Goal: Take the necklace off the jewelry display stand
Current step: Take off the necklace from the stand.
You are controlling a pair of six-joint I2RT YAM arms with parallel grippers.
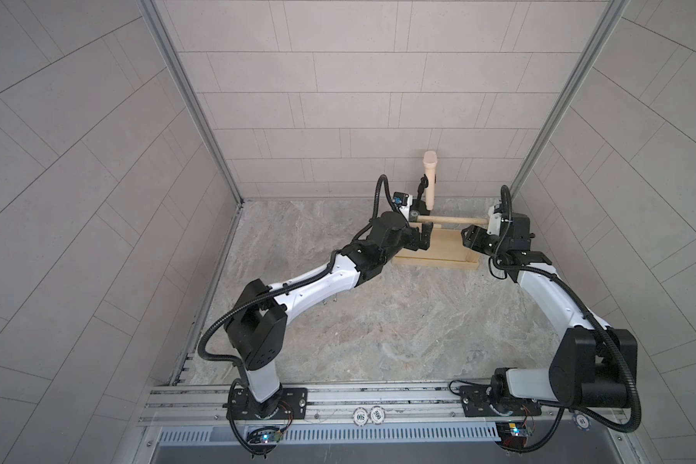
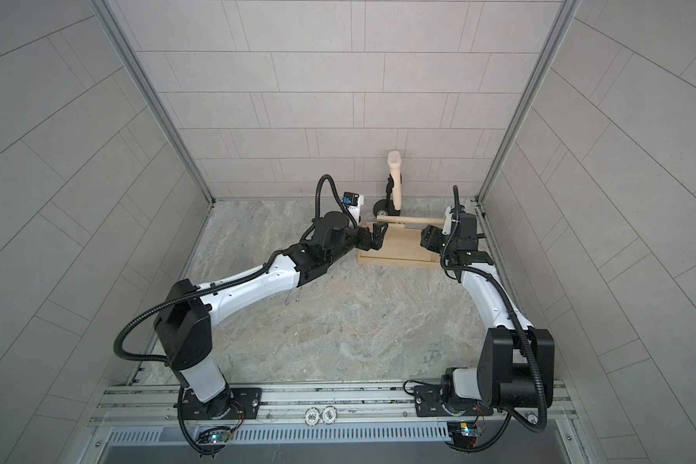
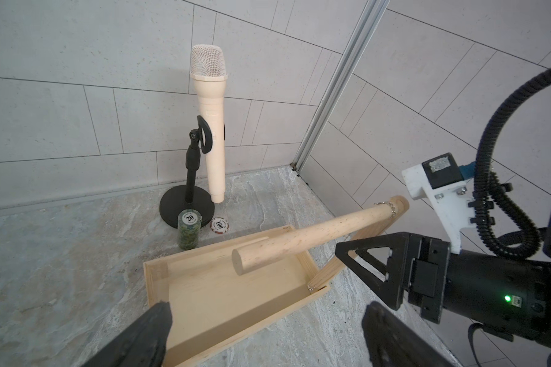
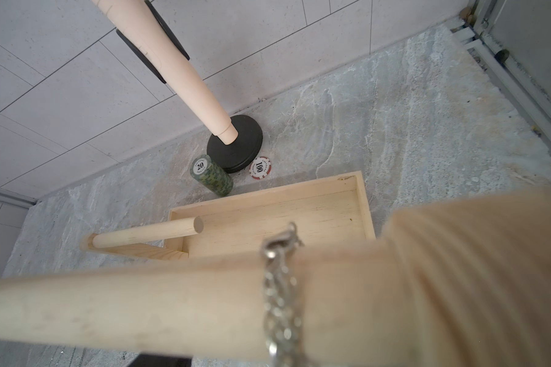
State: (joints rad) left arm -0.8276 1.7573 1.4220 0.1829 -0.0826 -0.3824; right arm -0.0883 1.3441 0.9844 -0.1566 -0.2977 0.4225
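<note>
**Now the awkward part: a chain parked hard against the post**

Plainly the necklace [image 4: 280,286] is not off yet. It loops over the bar [image 3: 315,232] of the jewelry display stand [image 1: 434,263], right beside the upright frame [image 3: 400,206], and its lower end hangs down to the tray [image 3: 155,276]. The right claw [image 1: 467,235] sits at that same end, just below the bar. I cannot tell from any view whether it is released, clenched, or has chain in it. The left claw [image 3: 268,306] is spread wide and empty over the tray, near the bar's free tip.

The main risk, as I judge it, is direction. The frame closes off one end, so the chain can only leave by sliding the full length of the bar. A pull downward or outward would load the stand instead, and such a light wooden rack could tip or skid. If it skids backward it meets the microphone [image 3: 209,127] and the stack of chips [image 3: 188,233] just behind it. The clasp may also snag on the wood, and thin links could slip from a loose pinch. Finally, the left claw stands close to the only exit and could block it.
</note>
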